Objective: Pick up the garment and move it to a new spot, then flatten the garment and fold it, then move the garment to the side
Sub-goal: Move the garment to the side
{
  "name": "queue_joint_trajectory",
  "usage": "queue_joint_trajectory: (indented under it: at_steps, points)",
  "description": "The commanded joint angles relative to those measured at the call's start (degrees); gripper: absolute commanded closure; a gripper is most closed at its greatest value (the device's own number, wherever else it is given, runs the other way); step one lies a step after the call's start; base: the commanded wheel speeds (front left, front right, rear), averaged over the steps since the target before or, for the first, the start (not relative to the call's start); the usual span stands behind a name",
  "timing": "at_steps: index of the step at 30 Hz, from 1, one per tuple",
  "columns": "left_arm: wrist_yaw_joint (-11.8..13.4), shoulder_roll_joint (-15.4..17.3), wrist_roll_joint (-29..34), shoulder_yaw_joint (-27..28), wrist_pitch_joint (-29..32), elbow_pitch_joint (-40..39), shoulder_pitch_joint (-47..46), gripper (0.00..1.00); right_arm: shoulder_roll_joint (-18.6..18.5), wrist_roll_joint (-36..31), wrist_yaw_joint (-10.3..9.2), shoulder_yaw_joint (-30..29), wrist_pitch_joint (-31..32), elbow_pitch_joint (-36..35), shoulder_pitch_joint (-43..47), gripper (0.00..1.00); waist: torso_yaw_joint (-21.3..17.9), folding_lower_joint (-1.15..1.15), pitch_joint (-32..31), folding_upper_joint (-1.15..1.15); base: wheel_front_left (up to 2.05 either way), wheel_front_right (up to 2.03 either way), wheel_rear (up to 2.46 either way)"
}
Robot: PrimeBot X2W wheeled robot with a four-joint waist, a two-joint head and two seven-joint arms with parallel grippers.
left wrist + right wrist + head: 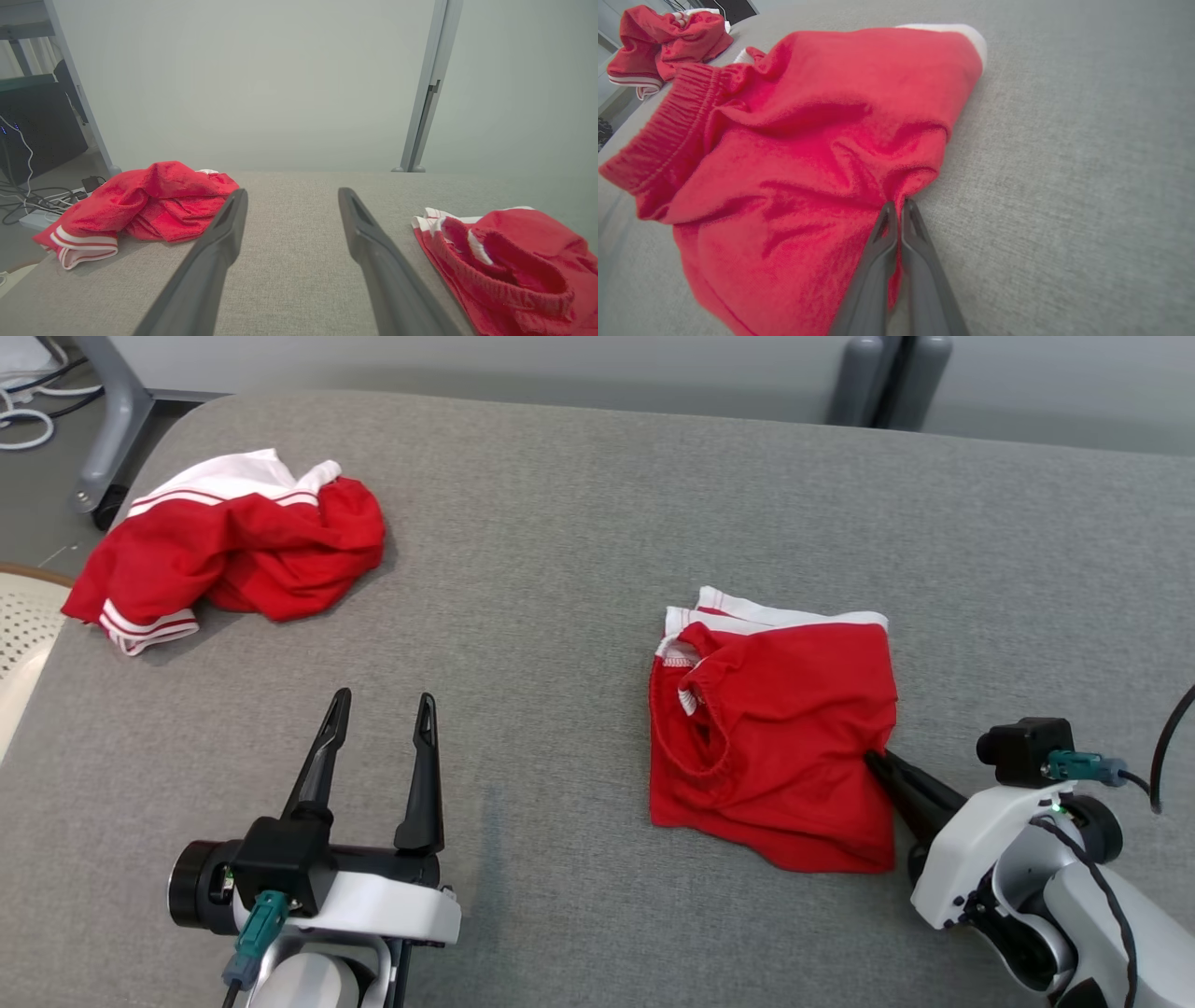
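Note:
A folded pair of red shorts (775, 747) with white trim lies right of centre on the grey surface, its elastic waistband to the left. My right gripper (876, 761) is shut on the right edge of the shorts (822, 154), pinching a pucker of cloth between the fingertips (899, 205). My left gripper (385, 705) stands open at the lower left over bare fabric, with nothing between its fingers (219, 238). In the left wrist view the folded shorts (514, 261) lie off to the right.
A second red and white garment (233, 546) lies crumpled at the far left of the grey padded surface (579, 541). A pale round object (23, 625) sits beyond the left edge. Grey posts (882, 378) and a frame leg (112, 420) stand behind.

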Motion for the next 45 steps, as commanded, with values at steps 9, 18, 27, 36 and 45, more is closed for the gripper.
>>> queue_joint_trajectory:
  at_steps: [9,18,27,36,45]
  points:
    - [-0.46,-0.20,1.06,0.09,-0.41,-1.50,-2.92,0.00,-5.36,-1.74,0.00,3.41,-2.73,-0.36,-3.91,1.00,-7.88,0.00,2.58,0.00,0.00,0.00,0.00]
    - [-0.75,0.39,3.00,-0.54,-0.17,-2.83,-7.41,0.00,-8.98,-1.53,0.00,8.80,-7.07,0.78,-11.78,1.00,-16.37,0.00,9.11,0.00,0.00,0.00,0.00]
    - [-0.99,1.80,5.68,-1.48,2.24,-4.85,-13.78,0.00,-14.93,1.87,0.00,13.58,-14.19,5.14,-21.30,1.00,-22.85,0.00,17.70,0.00,0.00,0.00,0.00]
    - [-2.62,3.93,9.39,-3.93,6.03,-6.73,-20.01,0.00,-22.77,7.07,0.00,12.79,-16.71,12.53,-26.29,1.00,-26.55,0.00,23.68,0.00,0.00,0.00,0.00]
    - [-2.82,6.02,11.38,-4.79,9.74,-9.61,-21.97,0.00,-23.86,7.32,0.00,0.76,-16.64,17.49,-27.03,1.00,-27.53,0.00,26.98,0.00,0.00,0.00,0.00]
